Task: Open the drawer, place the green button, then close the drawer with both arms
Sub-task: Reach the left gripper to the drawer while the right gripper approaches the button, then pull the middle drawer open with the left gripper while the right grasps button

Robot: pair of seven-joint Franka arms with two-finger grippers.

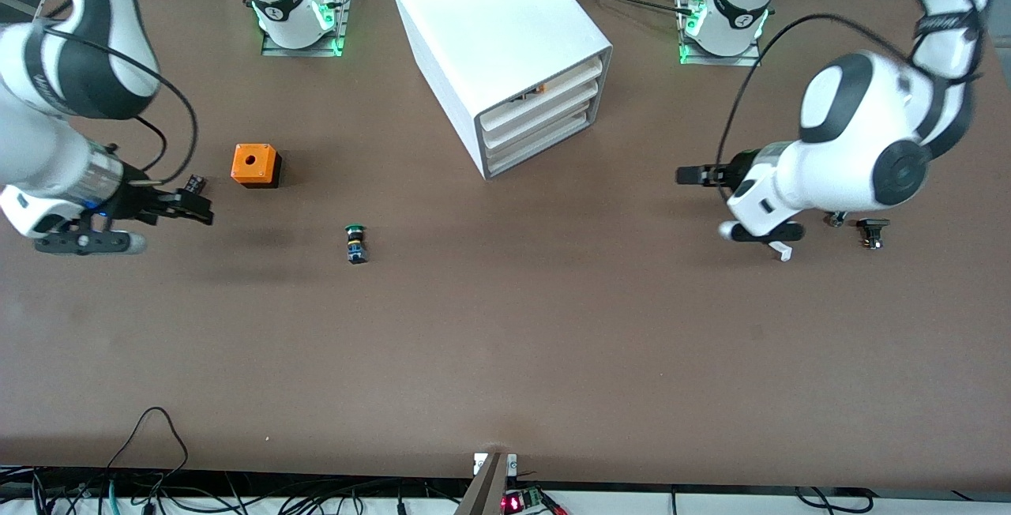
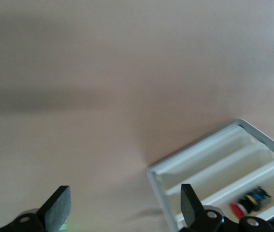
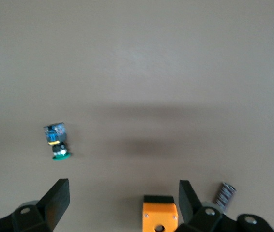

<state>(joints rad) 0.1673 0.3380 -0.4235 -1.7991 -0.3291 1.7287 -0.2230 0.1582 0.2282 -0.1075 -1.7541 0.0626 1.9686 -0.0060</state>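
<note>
a robotics lab: two bolted-down arms, trailing cables.

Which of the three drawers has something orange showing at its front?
The top drawer of the cabinet: a small orange-black bit shows at its front edge. The middle drawer and the lowest drawer show plain white fronts.

you see the right gripper with its two black fingers spread wide over bare brown table. the button lies on its side, green cap showing, well apart from the orange cube. a small ribbed metal piece sits near the cube.
</note>
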